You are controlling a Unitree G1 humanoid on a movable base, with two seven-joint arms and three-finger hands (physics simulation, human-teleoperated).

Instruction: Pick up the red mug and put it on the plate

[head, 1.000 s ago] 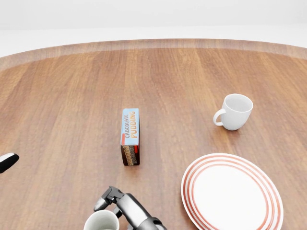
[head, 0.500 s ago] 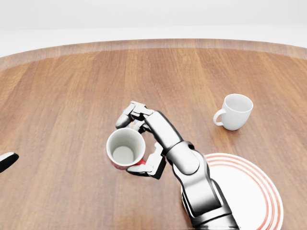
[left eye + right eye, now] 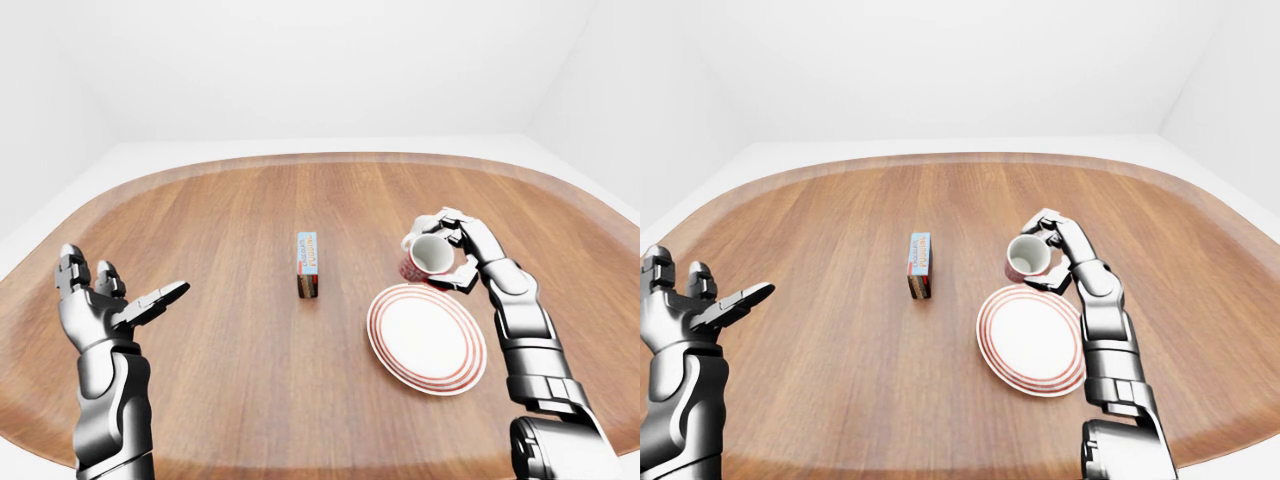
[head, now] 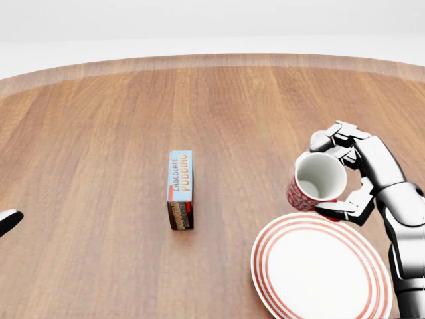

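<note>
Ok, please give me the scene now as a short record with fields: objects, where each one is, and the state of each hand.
mug: red outside, white inside, tilted, held above the table near the plate's top edge in the head view
plate: white with red rings, flat on the table, nothing on it
box: chocolate pudding, left of the plate, apart from it
table: wood, rounded
right hand: fingers closed round the mug
left hand: open, holds nothing, raised at the left
task: mug not yet on plate
</note>
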